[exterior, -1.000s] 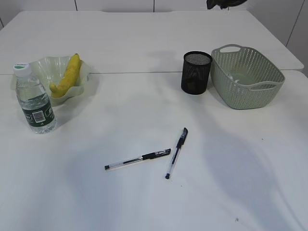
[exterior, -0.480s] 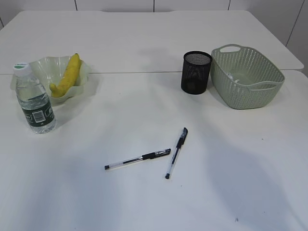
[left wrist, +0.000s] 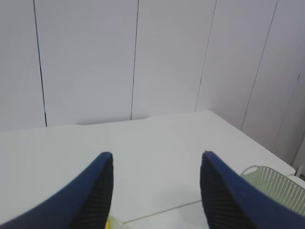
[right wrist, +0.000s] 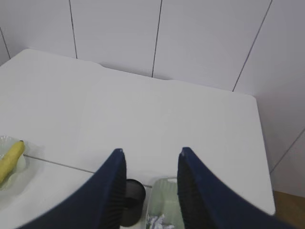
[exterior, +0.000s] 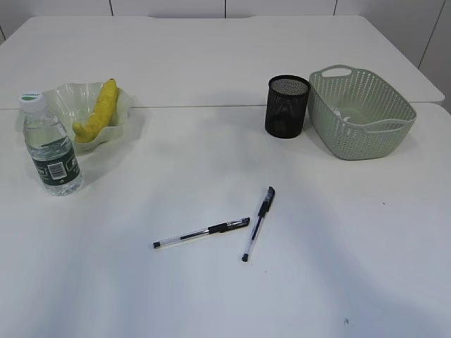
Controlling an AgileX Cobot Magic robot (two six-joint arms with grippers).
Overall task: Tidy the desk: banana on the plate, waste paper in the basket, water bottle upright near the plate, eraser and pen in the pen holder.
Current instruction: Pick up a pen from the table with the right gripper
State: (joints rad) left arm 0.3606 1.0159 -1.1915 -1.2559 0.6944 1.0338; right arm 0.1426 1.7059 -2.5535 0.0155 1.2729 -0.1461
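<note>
A yellow banana [exterior: 99, 111] lies on the pale green plate [exterior: 67, 98] at the left. Just in front of the plate, the water bottle [exterior: 53, 151] stands upright. Two pens [exterior: 204, 232] [exterior: 259, 222] lie flat in the middle of the table. The black mesh pen holder [exterior: 287, 105] stands beside the green basket [exterior: 366, 137]. Waste paper [right wrist: 157, 222] lies in that basket. The eraser is hidden or out of view. My left gripper [left wrist: 156, 155] and my right gripper [right wrist: 152, 150] are both open and empty, high above the table and outside the exterior view.
A seam between two white tables [exterior: 197, 107] runs behind the plate and the holder. White wall panels [left wrist: 167, 57] stand beyond the far table edge. From the right wrist view I look down on the pen holder [right wrist: 135, 191] and the basket [right wrist: 164, 198].
A dark part of the right arm at the top edge of the exterior view has drawn out of that view. Nothing on the table has moved.
</note>
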